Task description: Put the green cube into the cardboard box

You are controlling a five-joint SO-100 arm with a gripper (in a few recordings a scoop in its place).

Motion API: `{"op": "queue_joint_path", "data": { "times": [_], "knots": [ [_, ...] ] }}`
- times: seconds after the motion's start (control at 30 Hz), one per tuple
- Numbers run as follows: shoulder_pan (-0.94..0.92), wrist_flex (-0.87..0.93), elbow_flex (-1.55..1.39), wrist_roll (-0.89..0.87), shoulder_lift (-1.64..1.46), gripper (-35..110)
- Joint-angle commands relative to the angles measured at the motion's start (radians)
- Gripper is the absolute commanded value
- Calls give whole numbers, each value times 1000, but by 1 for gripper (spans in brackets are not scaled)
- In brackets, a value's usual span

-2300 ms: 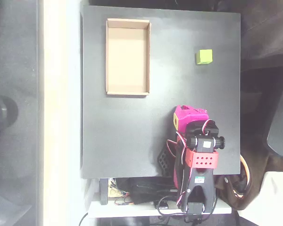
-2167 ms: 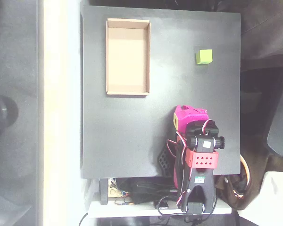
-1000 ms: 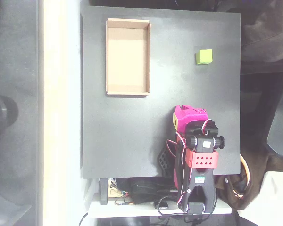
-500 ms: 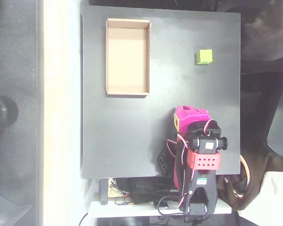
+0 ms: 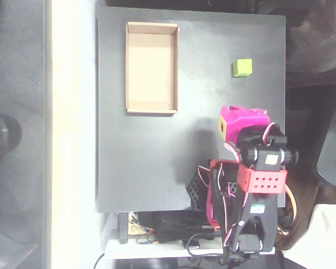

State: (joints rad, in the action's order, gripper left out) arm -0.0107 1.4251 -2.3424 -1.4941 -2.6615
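The black tabletop carries everything, and little of the task looks done. The box lies empty at upper left in the overhead view. The pink claw hangs near the right edge; whether it is open I cannot tell. The cube sits above it, untouched, well apart from the box.

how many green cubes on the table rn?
1. The green cube sits on the black table toward its upper right in the overhead view, well apart from the cardboard box at upper left. The arm could hide another beneath it.
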Motion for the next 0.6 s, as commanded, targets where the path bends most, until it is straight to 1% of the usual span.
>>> {"op": "queue_joint_path", "data": {
  "times": [0.0, 0.27, 0.43, 0.57],
  "knots": [
    [-18, 12, 190, -11, 107, 4],
    [-18, 9, 528, -5, 351, 4],
    [-23, 8, 657, -2, 465, 4],
    [-78, 8, 730, -2, 537, 4]
  ]
}}
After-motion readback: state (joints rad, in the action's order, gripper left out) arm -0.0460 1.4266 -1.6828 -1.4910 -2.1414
